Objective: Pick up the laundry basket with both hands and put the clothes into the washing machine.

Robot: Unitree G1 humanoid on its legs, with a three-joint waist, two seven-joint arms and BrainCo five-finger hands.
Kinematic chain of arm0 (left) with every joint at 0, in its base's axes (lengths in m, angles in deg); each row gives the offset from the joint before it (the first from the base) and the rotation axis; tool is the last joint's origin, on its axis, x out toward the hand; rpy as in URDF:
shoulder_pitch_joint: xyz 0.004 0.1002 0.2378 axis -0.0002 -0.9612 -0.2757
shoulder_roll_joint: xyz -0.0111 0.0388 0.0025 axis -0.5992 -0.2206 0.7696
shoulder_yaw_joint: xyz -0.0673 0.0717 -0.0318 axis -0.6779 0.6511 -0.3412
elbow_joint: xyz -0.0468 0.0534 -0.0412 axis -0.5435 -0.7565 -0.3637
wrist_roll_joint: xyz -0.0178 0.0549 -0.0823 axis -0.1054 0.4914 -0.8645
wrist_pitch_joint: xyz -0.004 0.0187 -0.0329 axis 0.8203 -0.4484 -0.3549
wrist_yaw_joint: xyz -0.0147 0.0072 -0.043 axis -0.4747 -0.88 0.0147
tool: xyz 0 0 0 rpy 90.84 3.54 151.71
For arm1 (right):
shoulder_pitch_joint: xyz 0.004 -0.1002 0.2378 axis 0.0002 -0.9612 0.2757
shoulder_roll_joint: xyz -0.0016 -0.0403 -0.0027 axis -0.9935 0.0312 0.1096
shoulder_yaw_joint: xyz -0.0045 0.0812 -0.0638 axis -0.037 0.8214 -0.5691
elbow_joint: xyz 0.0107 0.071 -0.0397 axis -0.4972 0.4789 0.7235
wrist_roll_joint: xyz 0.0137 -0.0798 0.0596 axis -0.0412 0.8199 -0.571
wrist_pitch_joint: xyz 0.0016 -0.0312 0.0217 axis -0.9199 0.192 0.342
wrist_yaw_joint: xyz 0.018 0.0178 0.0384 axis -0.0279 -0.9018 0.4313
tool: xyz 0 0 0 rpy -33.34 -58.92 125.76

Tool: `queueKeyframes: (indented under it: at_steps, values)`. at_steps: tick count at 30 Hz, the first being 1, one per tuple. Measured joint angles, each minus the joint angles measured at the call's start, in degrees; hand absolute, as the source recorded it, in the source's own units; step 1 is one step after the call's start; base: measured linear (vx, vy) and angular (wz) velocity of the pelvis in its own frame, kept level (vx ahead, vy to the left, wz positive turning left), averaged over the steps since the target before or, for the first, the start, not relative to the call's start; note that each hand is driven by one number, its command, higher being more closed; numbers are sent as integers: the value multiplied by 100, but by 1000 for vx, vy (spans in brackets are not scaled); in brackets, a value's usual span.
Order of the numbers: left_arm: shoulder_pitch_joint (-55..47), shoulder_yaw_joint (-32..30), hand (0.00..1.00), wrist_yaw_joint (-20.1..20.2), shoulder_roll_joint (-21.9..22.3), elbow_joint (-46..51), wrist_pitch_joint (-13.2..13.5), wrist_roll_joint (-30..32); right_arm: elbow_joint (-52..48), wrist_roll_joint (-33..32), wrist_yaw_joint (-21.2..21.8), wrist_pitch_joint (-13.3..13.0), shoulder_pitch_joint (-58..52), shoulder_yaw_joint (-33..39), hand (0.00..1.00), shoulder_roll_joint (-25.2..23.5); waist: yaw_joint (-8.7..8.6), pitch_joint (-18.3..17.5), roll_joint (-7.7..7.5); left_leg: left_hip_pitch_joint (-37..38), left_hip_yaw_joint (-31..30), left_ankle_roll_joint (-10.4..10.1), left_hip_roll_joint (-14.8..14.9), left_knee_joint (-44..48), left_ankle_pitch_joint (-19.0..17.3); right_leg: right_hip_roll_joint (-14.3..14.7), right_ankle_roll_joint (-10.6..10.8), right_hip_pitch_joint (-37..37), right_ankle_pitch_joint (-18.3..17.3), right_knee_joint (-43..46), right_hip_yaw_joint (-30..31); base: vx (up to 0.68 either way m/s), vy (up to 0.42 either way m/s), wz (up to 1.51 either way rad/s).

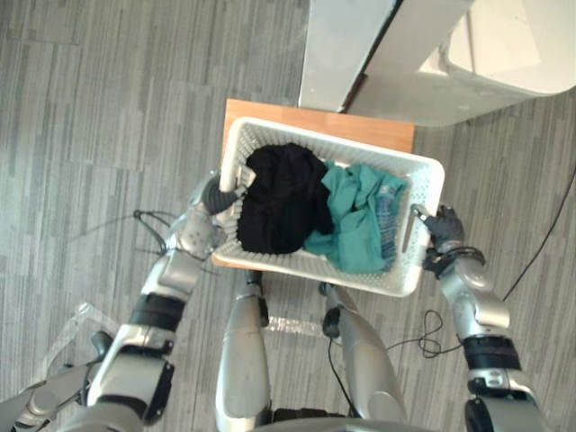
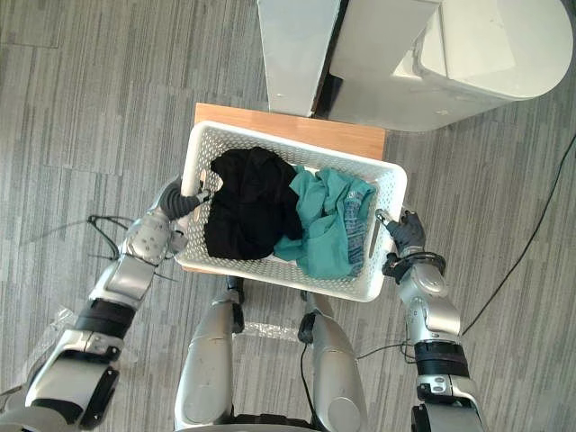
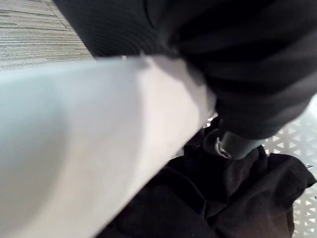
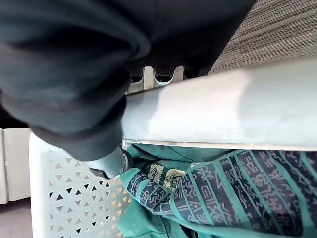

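Floor (image 1: 108,108): grey, with a striped pattern, all around the work.
Washing machine (image 1: 504,54): white, at the far right, behind the desk. A white panel (image 1: 346,54) stands just beside it on its left, with a dark gap between the two.
Basket (image 1: 297,135): white with lattice walls, long side across in front of me, between my two robot hands. It is over the desk and covers most of it. Its near edge goes past the desk toward me. I cannot tell if it rests on the desk or is already a little lifted.
Desk (image 1: 360,126): small, with a wooden top. A strip of it shows behind the basket, and one corner shows under the basket's left near side.
Black clothes (image 1: 283,202): a heap in the left half of the basket, touching the teal clothes.
Teal clothes (image 1: 360,220): in the right half of the basket. A dark patterned part lies near the right wall.
Left robot hand (image 1: 216,193): it is grasping the left short rim of the basket. The thumb (image 3: 233,146) is inside, over the black clothes.
Right robot hand (image 1: 444,225): it is grasping the right short rim. The fingertips (image 4: 163,77) are outside the rim, and the thumb is inside, next to the teal clothes.
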Motion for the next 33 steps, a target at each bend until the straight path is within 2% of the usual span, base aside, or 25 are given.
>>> queueKeyframes:
  at_steps: [2,4,7,9,11,13,16,20,23,27,28,30,31,33]
  values:
    - [-358,-266,100,-44,303,226,-5,-18,-354,190,-61,-5,-100,48,100,-56,-11,0,5,235,72,-3,-29,-117,5,-21,21,105,-25,67,61,32,-1,-16]
    - [-829,-469,100,-109,813,633,-7,-302,-787,385,-62,-59,-205,257,100,-204,-53,-8,16,581,78,10,-127,-308,57,-86,39,329,-141,112,95,21,-5,1]
    - [-1307,-483,100,-204,995,1143,-25,-819,-999,560,-39,-145,-308,362,100,-313,-149,-21,39,873,59,13,-206,-407,54,-110,69,594,-279,110,102,-1,9,7]
    - [-1727,-480,100,-208,1046,1508,-78,-1080,-1109,590,54,-194,-585,353,100,-463,-158,-74,115,1178,46,15,-227,-515,52,-112,62,854,-335,117,87,29,3,7]
    - [-2134,-435,100,-206,1049,1695,-96,-1357,-1103,582,109,-209,-903,301,100,-542,-169,-315,256,1364,-20,27,-265,-609,42,-144,78,1005,-473,182,28,66,10,21]
    - [-2713,-423,100,-208,1042,1891,-168,-1729,-1092,567,247,-254,-1246,164,100,-589,-186,-586,495,1649,-113,44,-315,-691,26,-188,78,1243,-644,347,-39,127,29,29]
    - [-3104,-410,100,-209,1041,1948,-207,-2013,-973,478,392,-285,-1504,101,100,-651,-221,-815,679,1921,-292,70,-398,-716,-9,-294,133,1479,-892,634,-201,100,20,33]
    - [-3435,-415,100,-213,975,1974,-280,-2135,-646,336,560,-325,-1707,51,100,-817,-301,-981,685,2364,-468,98,-481,-795,-64,-398,187,1902,-1137,828,-331,49,20,28]
    - [-3607,-393,100,-212,977,1988,-386,-2120,-608,273,580,-348,-2070,22,100,-970,-312,-1338,677,2463,-494,103,-496,-900,-69,-393,205,2024,-1158,700,-368,28,20,6]
    - [-3616,-388,100,-213,980,1989,-435,-2084,-560,231,559,-407,-2303,26,100,-1104,-366,-1504,673,2494,-521,108,-483,-776,-113,-393,192,2079,-1176,740,-372,12,1,-2]
    - [-3617,-402,100,-221,993,1989,-437,-1966,-460,228,553,-414,-2280,7,100,-1116,-390,-1504,673,2478,-692,64,-479,-480,-249,-417,149,2051,-1244,932,-276,-23,-9,-25]
    - [-3619,-402,100,-223,999,1989,-436,-1881,-340,215,555,-417,-2272,-36,100,-1142,-405,-1558,642,2532,-1117,4,-554,-402,-294,-453,101,2009,-1284,955,-125,-51,-35,-42]
    - [-3619,-403,100,-224,1002,2015,-436,-1878,-333,177,561,-428,-2268,-40,100,-1151,-449,-1577,647,2491,-1367,-88,-565,-219,-436,-459,87,1956,-1261,957,-53,-68,3,-65]
    - [-3621,-374,100,-224,1057,2050,-436,-1806,-373,141,567,-450,-2343,-19,100,-1146,-467,-1646,719,2431,-1533,-116,-567,165,-751,-361,140,1856,-1137,912,180,-70,92,-69]
